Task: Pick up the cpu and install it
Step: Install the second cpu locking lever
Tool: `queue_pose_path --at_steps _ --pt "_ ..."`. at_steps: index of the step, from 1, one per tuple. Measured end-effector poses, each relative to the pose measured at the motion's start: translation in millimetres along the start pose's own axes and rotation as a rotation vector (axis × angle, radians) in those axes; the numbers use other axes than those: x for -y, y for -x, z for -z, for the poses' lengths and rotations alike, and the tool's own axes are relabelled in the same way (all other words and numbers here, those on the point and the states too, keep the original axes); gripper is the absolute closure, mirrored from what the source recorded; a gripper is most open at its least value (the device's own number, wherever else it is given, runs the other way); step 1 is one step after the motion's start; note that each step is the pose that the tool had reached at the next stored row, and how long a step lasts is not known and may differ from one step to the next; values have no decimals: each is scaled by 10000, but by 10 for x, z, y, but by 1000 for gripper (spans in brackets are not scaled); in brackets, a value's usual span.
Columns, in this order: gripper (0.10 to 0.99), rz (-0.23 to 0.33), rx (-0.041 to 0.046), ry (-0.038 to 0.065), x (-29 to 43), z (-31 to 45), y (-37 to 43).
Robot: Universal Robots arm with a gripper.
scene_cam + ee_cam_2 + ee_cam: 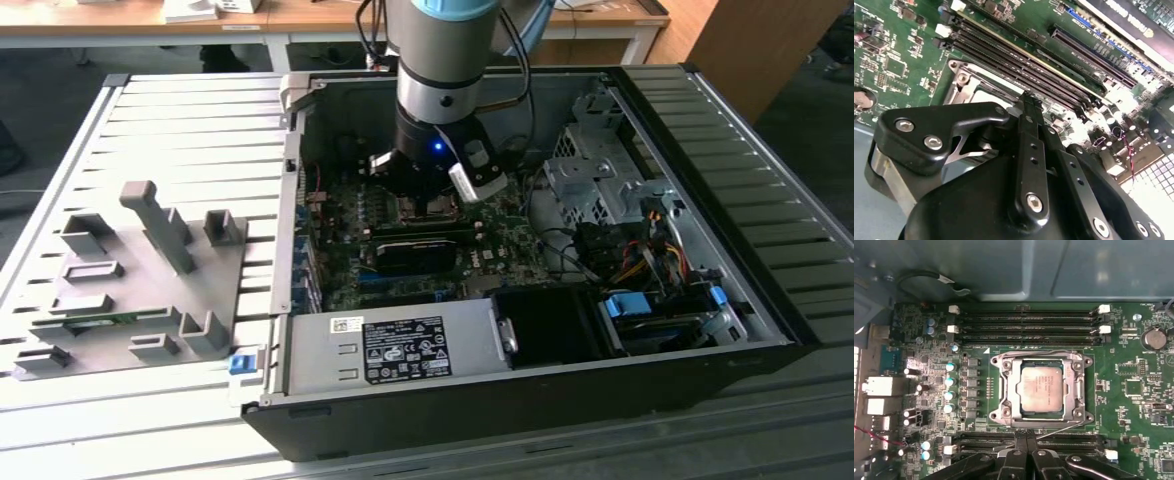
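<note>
My arm reaches down into the open computer case (694, 200), which lies on its side on the slatted metal surface (174, 130). In the exterior view my fingers (430, 208) hang low over the green motherboard (400, 265), and my wrist housing hides what lies beneath them.

The first wrist view supplies that detail. The cpu (1042, 389) sits flat inside the socket (1041, 387), silvery top facing up, bordered on all sides by the metal socket frame. My fingers (1025, 439) appear closed, the two black tips pressed together with nothing between them. They stand just beside one edge of the frame, above a thin wire lever (1054, 430), and do not touch the cpu. Rows of dark memory slots (1026, 325) run parallel on both sides of the socket. A round coin battery (1153, 338) lies well apart from it.

The second wrist view looks along my finger linkage (1029, 150). The tips again appear closed and bare. Beyond them, part of the socket frame (961, 82) shows with one corner screw; my linkage covers the cpu here. The memory slots (1024, 62) run diagonally past.

The exterior view alone shows the grey tray (127, 290) with upright holders, resting on the surface close beside the case, toward the exterior view's left. The power supply (387, 350) occupies the near corner of the case.
</note>
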State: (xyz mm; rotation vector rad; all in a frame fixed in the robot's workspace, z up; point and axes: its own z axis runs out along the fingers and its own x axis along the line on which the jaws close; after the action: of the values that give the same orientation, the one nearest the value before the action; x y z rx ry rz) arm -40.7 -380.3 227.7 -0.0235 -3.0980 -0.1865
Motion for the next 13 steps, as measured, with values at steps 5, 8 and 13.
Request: queue_pose_path --at_steps 5,8,13 --pt "980 1 -1 6 9 -63 -21" --pt "980 2 -2 17 15 -116 -20" --pt "980 3 -4 98 24 -162 -24"
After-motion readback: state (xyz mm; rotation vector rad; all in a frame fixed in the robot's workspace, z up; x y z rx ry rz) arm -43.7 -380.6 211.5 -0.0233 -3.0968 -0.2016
